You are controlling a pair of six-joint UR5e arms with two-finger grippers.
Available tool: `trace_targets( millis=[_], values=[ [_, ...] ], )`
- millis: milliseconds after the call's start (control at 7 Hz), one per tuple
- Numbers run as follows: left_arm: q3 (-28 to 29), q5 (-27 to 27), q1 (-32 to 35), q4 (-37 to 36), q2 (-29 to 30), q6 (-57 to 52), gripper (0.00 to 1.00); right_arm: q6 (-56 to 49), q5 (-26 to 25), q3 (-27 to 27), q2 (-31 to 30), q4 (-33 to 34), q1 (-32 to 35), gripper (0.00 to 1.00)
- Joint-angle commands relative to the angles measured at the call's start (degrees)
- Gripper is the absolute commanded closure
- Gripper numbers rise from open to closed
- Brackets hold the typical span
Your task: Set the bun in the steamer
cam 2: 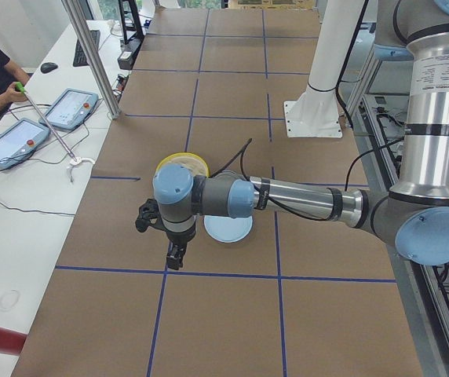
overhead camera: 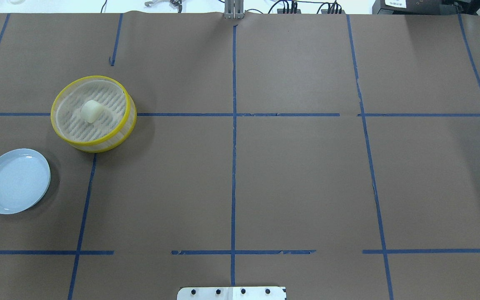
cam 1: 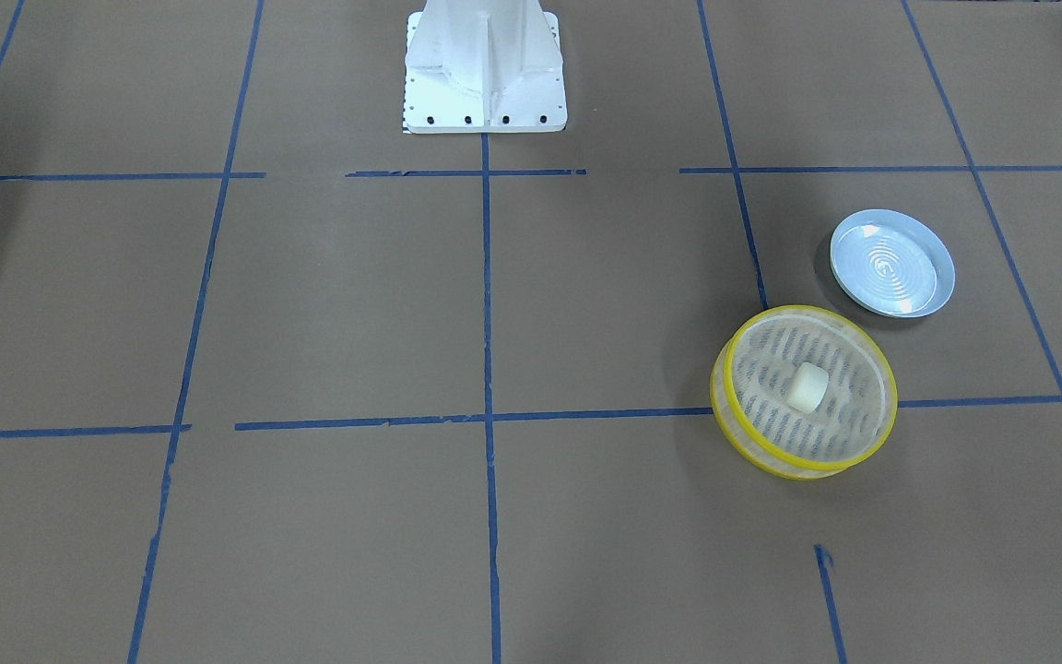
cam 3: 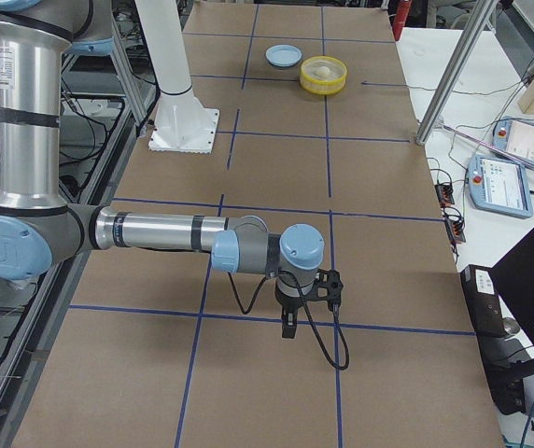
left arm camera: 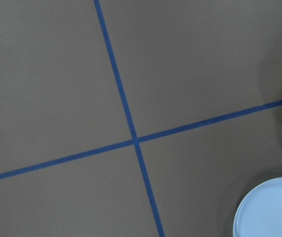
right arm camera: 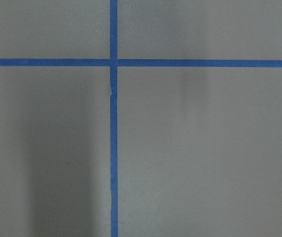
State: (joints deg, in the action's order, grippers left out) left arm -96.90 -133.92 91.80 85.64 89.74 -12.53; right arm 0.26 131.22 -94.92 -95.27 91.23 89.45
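Note:
The cream-white bun [cam 1: 808, 386] lies inside the yellow-rimmed steamer [cam 1: 808, 311], near the middle of its slotted base. Both also show in the overhead view, the bun [overhead camera: 91, 111] in the steamer [overhead camera: 94, 77] at the table's left. Neither arm shows in the overhead or front view. In the exterior left view my left gripper [cam 2: 176, 255] hangs raised, apart from the partly hidden steamer [cam 2: 181, 161]. In the exterior right view my right gripper [cam 3: 288, 327] hangs far from the steamer [cam 3: 324, 75]. Both grippers are open.
An empty pale blue plate [overhead camera: 15, 181] sits beside the steamer, nearer the robot; it also shows in the front view [cam 1: 891, 263] and the left wrist view [left arm camera: 274, 210]. The robot's white base [cam 1: 485, 101] stands midway along the table's edge. Blue tape lines cross the brown table.

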Motion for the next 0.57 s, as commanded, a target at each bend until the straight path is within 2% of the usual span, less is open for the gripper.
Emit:
trace_targets(
  millis=[0, 429],
  values=[
    [1.0, 0.1, 0.0, 0.6, -2.2, 0.1, 0.00, 0.0, 0.0, 0.0, 0.0, 0.0, 0.0, 0.00],
    [2.8, 1.1, -0.1, 3.0, -3.6, 0.1, 0.00, 0.0, 0.0, 0.0, 0.0, 0.0, 0.0, 0.00]
  ],
)
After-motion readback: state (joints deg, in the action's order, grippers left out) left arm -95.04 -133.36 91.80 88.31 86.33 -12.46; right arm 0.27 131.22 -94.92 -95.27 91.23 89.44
